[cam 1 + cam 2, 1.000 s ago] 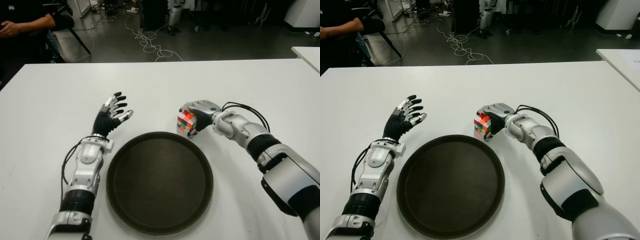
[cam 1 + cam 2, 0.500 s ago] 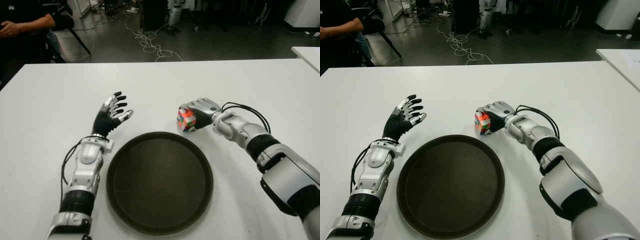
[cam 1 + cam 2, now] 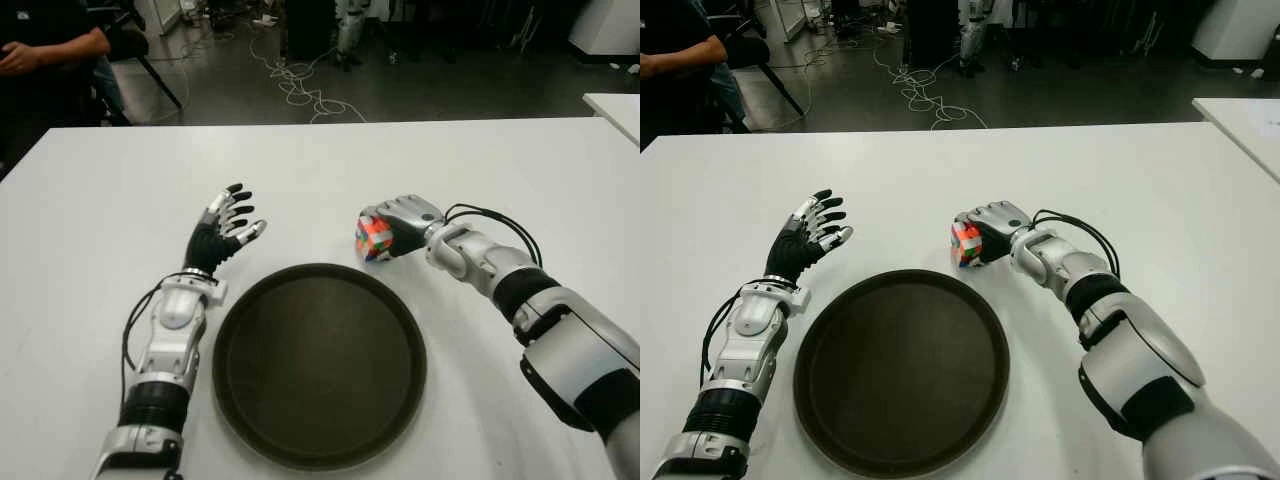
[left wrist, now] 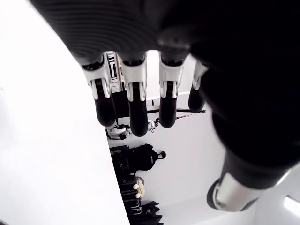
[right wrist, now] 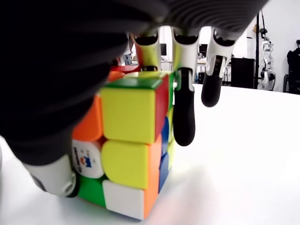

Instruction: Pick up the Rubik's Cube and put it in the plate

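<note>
The Rubik's Cube (image 3: 374, 239) sits just beyond the far right rim of the dark round plate (image 3: 320, 370), on the white table (image 3: 500, 170). My right hand (image 3: 392, 228) holds it from the right and is shut on it. In the right wrist view the cube (image 5: 131, 140) fills the palm, with the thumb on one side and the fingers (image 5: 185, 117) curled down the other. I cannot tell whether its lower edge touches the table or hangs just over it. My left hand (image 3: 228, 218) shows to the left of the plate, fingers spread and holding nothing.
A person (image 3: 40, 45) sits past the table's far left corner. Cables (image 3: 300, 85) lie on the floor behind the table. A second white table (image 3: 615, 105) shows at the right edge.
My right hand has closed tighter on the cube and drawn it slightly away from the plate's rim, turning it a little. The left hand has not moved.
</note>
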{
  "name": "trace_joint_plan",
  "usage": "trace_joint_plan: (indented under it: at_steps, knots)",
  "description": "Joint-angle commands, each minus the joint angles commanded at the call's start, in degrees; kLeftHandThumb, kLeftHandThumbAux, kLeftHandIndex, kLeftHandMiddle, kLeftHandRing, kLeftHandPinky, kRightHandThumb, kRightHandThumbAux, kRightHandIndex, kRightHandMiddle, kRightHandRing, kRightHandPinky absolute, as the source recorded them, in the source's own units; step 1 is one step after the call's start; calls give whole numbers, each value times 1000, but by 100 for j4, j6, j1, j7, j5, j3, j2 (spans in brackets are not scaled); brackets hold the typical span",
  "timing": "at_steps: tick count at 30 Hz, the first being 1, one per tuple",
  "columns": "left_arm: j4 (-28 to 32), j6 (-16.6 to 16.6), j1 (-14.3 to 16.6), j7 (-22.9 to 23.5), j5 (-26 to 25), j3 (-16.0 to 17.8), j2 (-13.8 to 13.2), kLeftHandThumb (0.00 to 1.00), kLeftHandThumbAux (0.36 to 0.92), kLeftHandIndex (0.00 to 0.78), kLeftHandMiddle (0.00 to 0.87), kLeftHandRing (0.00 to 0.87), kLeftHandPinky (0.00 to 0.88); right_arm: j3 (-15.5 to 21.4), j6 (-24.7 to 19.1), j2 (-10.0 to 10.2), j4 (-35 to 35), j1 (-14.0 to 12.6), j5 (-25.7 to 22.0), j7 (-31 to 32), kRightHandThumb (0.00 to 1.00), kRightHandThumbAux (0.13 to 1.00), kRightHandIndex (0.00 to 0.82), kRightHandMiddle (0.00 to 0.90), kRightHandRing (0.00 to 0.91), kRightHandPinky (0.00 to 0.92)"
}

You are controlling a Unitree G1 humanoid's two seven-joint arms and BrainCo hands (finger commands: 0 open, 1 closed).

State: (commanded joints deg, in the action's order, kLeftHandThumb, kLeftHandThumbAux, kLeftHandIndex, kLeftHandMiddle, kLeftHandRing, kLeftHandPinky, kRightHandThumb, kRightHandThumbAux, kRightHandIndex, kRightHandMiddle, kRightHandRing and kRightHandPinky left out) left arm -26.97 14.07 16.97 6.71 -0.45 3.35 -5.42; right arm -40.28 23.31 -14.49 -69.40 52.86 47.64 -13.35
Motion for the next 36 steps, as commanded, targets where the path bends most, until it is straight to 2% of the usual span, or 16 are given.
trace_joint_plan:
  at_steps: [11,18,29,32,36]
  knots:
    - [-2,23,-7,24,-6,-2,-10,119,758,95,178,185,192,58,22,7,16,-39,-46,-171,830,692,391,476,427,415]
    - [-5,37,-12,24,25,-11,-29,116,738,103,180,186,195,77,32,11,21,-37,-66,-130,832,691,406,461,409,394]
    - [-6,74,-13,-29,113,-32,-40,115,753,106,183,189,193,80,68,-8,15,-41,-38,-281,832,690,415,454,397,375]
    - [-23,84,-6,-38,130,-32,-35,108,748,103,181,190,194,86,70,-34,40,-31,-32,-343,832,690,417,452,393,368]
    - [-39,82,1,-23,122,-27,-34,97,742,100,177,189,202,226,133,-262,602,-9,-89,-431,832,690,420,450,387,359]
